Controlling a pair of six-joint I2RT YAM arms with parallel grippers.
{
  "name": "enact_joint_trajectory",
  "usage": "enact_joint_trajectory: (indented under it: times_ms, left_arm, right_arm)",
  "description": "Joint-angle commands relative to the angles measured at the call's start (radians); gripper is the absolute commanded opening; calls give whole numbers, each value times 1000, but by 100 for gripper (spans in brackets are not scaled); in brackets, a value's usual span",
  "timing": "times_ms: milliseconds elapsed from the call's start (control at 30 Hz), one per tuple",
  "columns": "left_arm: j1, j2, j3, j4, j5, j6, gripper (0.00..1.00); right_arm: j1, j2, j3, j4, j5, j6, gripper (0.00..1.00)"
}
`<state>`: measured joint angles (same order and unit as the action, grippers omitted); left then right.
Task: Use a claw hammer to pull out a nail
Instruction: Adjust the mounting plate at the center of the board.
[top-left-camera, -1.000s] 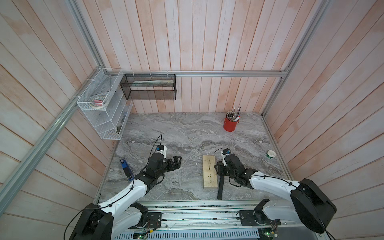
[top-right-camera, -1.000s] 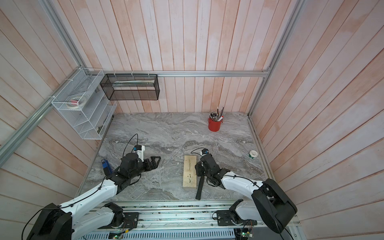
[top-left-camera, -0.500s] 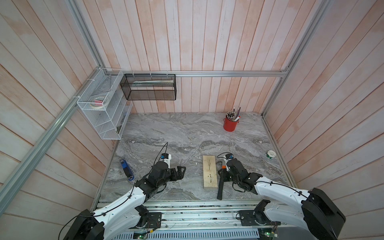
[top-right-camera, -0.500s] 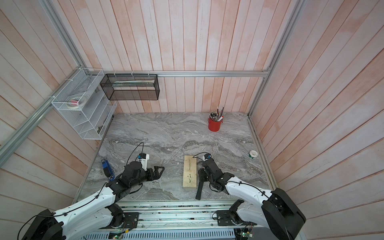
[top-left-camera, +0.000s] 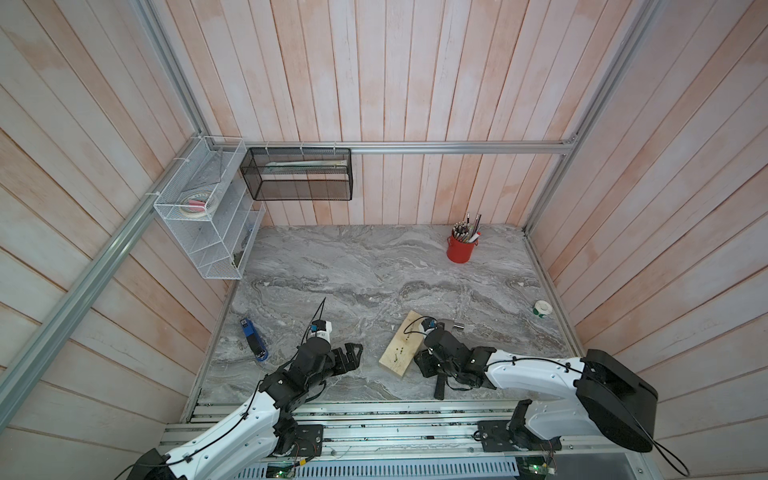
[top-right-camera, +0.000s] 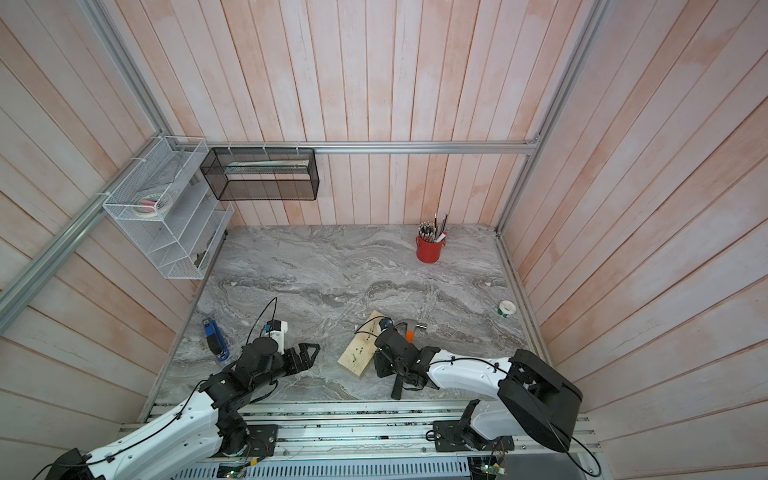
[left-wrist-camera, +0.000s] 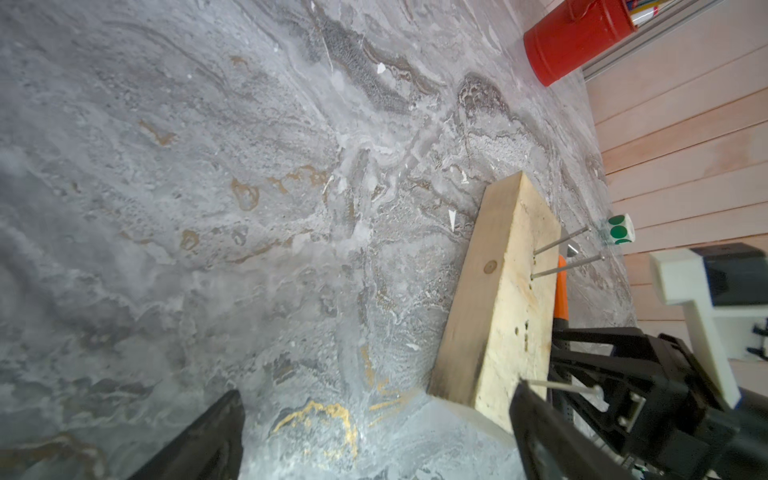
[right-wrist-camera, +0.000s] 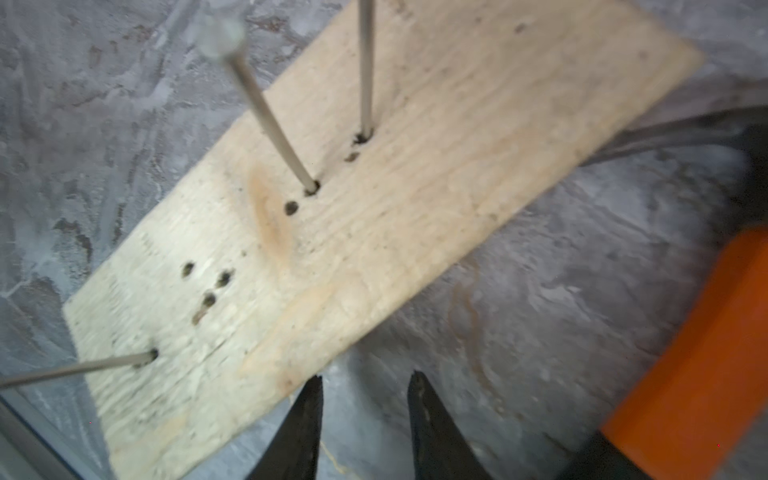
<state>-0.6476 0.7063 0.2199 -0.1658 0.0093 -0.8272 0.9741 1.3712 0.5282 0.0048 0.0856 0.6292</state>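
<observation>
The claw hammer lies on the marble just right of a pale wooden plank; in a top view its silver head, orange shaft and black handle show. Three nails stand up from the plank, one of them a nail with a blurred head. My right gripper is low between plank and hammer. It is narrowly open, with bare marble between the fingers. My left gripper stands wide open left of the plank, holding nothing.
A red cup of pens stands at the back right and a tape roll by the right wall. A blue tool lies at the left edge. A white wire rack and a black mesh basket hang on the walls.
The right gripper's jaws have narrowed and the arm has drawn back toward the front. The plank now lies askew. The left gripper has moved toward the front edge, still open.
</observation>
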Motion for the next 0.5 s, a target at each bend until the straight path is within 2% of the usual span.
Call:
enact_joint_trajectory:
  times_ms: [0, 200, 300, 367, 467]
  left_arm:
    - [-4, -50, -42, -49, -28, -59, 98]
    - [-3, -79, -75, -23, -31, -103, 94]
    - [-3, -52, -108, 57, -16, -105, 89]
    - [-3, -8, -122, 130, -2, -109, 86]
    - [3, 91, -124, 238, 18, -111, 86]
  right_arm:
    - [6, 69, 60, 123, -19, 17, 38]
    - [6, 210, 180, 232, -20, -14, 43]
    - [0, 255, 241, 236, -26, -33, 44]
    - [-2, 243, 252, 220, -29, -47, 44]
    - [-15, 173, 227, 147, 11, -55, 45]
